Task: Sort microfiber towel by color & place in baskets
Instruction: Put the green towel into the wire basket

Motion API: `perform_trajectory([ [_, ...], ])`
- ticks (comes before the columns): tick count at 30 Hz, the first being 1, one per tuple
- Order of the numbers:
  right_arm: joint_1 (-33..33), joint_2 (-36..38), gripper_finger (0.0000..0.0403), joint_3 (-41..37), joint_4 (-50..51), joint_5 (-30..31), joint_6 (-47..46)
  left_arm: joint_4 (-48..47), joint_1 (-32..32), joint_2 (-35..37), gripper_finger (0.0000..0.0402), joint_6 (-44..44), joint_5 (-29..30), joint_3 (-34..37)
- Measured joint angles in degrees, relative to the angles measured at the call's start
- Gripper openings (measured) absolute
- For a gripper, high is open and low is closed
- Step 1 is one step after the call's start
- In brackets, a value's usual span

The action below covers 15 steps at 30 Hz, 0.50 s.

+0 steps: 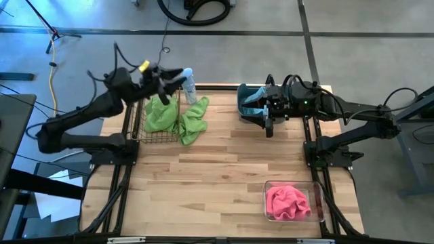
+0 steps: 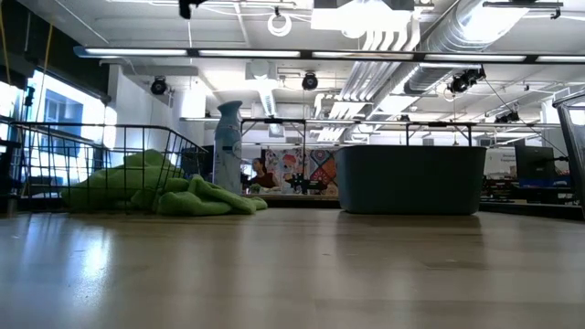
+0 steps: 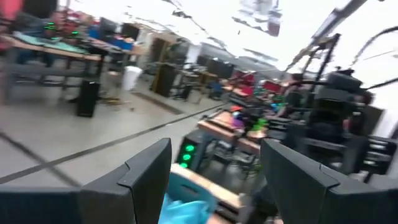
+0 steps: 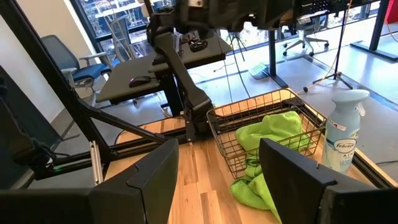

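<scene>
High view first: taking the black wire basket as landmark, lime green towels fill it, and another green towel drapes over its side onto the wooden surface. A white-and-blue spray bottle stands just beside the basket, at the surface's far edge. The left claw hovers above the basket's far rim near the bottle, fingers apart, holding nothing. Well across the surface from the basket sits the grey-blue tub with a light teal towel in it; the right claw hangs over the tub, fingers spread and empty. Diagonally farthest from the basket, a clear box holds a pink towel.

Low view: green towels spill out of the basket, the bottle rises just behind it, and the tub stands well apart.

Left wrist view: both dark fingers stand wide with nothing gripped; a bit of teal cloth shows beyond them.

Right wrist view: fingers are parted and empty, facing the basket, its green towels and the bottle beside it.
</scene>
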State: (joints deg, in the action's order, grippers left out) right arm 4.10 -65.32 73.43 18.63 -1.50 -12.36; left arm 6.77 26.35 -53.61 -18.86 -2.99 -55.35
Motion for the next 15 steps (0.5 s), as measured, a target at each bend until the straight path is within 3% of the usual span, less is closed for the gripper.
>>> perform_trajectory([
  [7,0.00,0.00,0.0220,0.00,0.00,0.02,0.86,9.01,-12.35,-6.72,0.0232,0.99,5.52,0.02],
  [15,0.02,0.03,0.0220,0.00,-0.02,0.02,1.93,20.66,-21.31,-12.22,0.0232,2.86,5.80,0.04],
])
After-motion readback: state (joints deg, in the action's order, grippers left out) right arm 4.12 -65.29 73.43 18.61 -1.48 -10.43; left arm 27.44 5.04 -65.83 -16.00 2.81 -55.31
